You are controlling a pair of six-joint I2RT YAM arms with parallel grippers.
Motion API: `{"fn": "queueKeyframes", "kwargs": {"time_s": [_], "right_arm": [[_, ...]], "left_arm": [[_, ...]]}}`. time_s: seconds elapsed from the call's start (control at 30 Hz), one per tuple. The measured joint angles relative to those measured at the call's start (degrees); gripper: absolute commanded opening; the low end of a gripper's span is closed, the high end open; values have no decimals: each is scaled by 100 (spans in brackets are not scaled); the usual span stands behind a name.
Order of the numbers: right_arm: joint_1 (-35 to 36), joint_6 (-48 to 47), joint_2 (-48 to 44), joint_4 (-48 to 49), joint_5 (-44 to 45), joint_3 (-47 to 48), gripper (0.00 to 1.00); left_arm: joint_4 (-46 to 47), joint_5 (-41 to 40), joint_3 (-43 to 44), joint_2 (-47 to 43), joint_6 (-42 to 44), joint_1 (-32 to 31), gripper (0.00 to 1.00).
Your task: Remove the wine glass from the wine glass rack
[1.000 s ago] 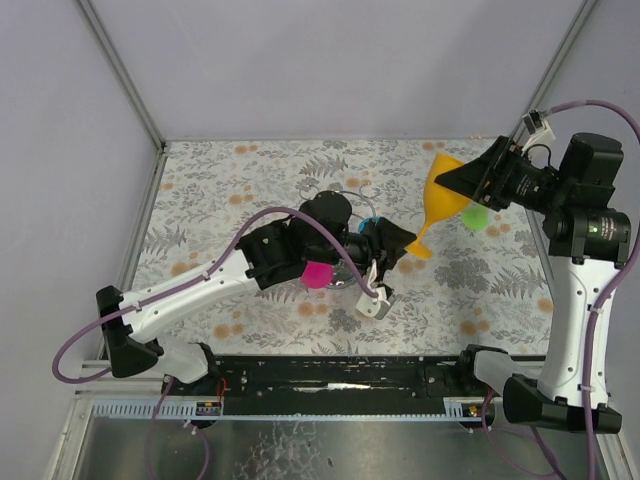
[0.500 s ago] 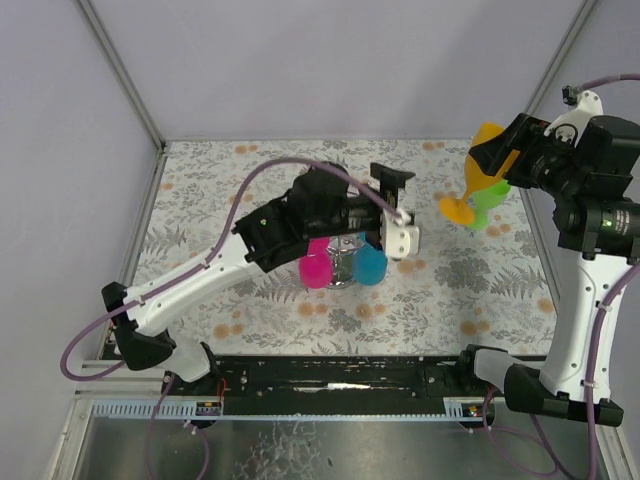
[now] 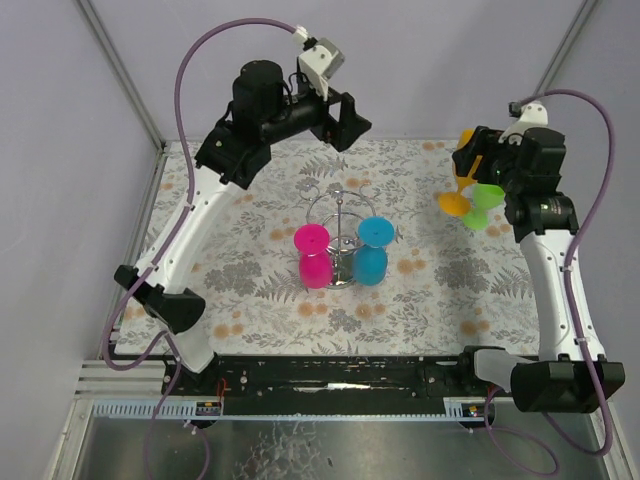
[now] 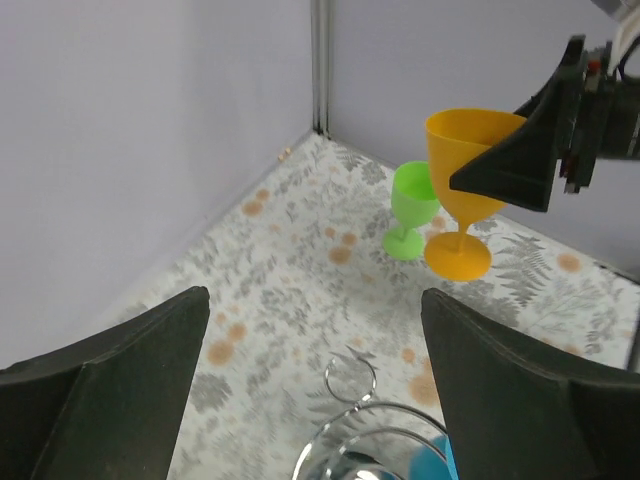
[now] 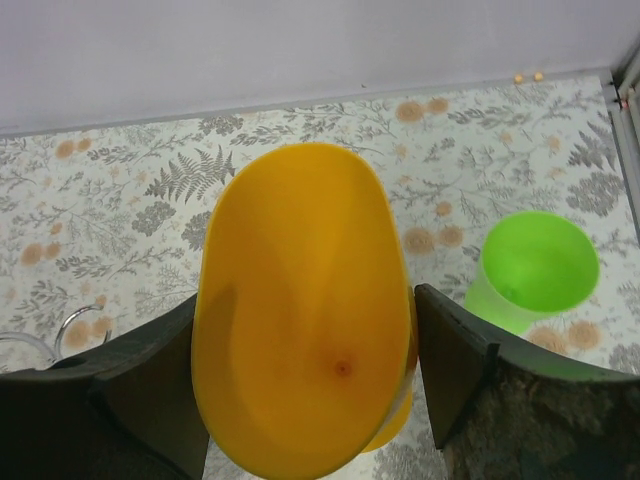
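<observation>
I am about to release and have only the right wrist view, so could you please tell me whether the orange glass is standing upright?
Observer: Yes. The left wrist view shows the orange wine glass upright in the right gripper, with its foot in the air, higher than the foot of the green glass. It does not touch the table.
Operator: Thank you. Do any glasses hang on the rack?
Observer: Two. A pink glass and a blue glass hang from the wine glass rack, one on each side of its pole.
Operator: Is the left arm clear of me?
Observer: The left gripper is open and empty, raised high over the far side of the table.
</observation>
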Motion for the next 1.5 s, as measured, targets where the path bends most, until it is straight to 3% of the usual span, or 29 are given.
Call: {"fn": "queueKeyframes", "kwargs": {"time_s": [0.3,0.7,0.97,1.5], "right_arm": [[505,-468,103,2065,459,-1580,59],[638,-658,568,4590,767,-3287,62],[638,-737,1121,5818,898,-3687,63],[636,-752,2236,7066,1113,-3825,69]], "left_arm": [[-372,855,-184,94,-1700,732,84],[-629,1427,-350,175,-2129,901,84],[-745,1563,-354,190,-2138,951,83],[-905,1733,-369,380,-2245,992,83]]}}
